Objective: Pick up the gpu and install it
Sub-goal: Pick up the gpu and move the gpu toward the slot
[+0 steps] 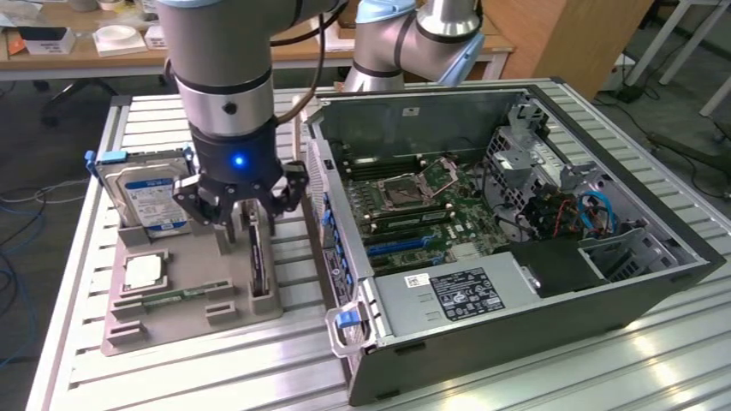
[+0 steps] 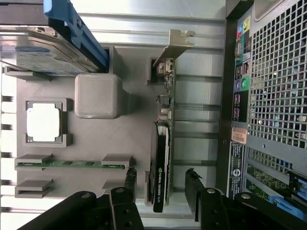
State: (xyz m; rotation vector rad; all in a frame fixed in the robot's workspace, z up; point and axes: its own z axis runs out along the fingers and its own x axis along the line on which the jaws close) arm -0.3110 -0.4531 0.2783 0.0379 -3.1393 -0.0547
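Left of centre in the exterior view, your gripper (image 1: 245, 225) straddles the gpu (image 2: 159, 160), jaws wide; it stands in the grey tray (image 1: 166, 330), not yet lifted or installed.

gpu (image 2: 162, 158): green board, black cooler, silver bracket. hard drive (image 1: 149, 199): blue-white label. claw (image 2: 160, 173): black. holder (image 2: 136, 120): grey.

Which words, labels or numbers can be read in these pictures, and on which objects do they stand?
"NVIDIA", it seems, in white on the black block of the gpu; what follows is blurred.
Too small to read: the hard drive label.
Too small to read: the power supply sticker.
Blurred: the stickers on the computer case's rear.
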